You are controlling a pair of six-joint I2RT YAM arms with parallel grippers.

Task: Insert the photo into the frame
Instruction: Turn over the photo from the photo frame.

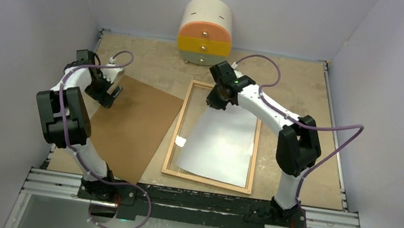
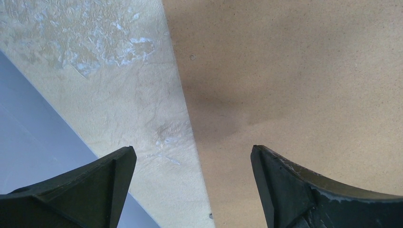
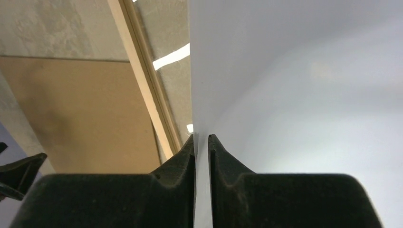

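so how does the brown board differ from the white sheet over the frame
The brown board lies flat on the table left of the frame; the photo, white side up, bows over the frame. The right gripper pinches the photo's left edge; the open left gripper hovers at the board's edge, holding nothing. Both are thin rectangular sheets.
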